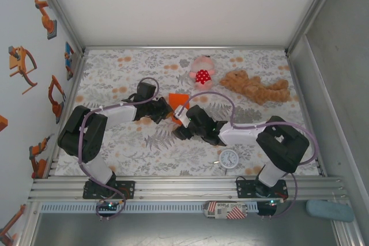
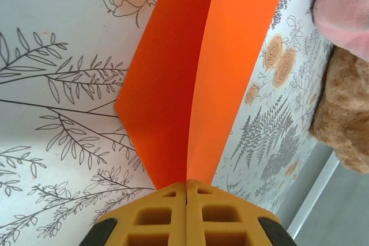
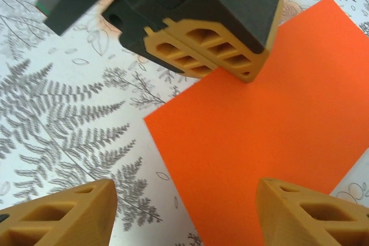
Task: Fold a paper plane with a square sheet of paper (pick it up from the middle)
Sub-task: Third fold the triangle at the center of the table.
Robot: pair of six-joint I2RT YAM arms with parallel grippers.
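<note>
Hidden and cropped parts
Square sheet of paper (image 1: 180, 99): partly covered by left gripper (image 1: 168, 113) and right gripper (image 1: 182, 120) from above, upper edge cropped in left wrist view; pink plush toy (image 2: 346, 10), teddy bear (image 2: 340, 125) cropped there too; clock (image 1: 229, 158) dial illegible.

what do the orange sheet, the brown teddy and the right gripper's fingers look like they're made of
Orange sheet: thin matte paper, judging by its sharp centre crease and crisp edges.
Brown teddy: plush fabric, with a fuzzy, curly pile.
Right gripper's fingers: likely matte hard plastic, mustard-yellow, with hollow cells; the exact kind is unclear.
</note>
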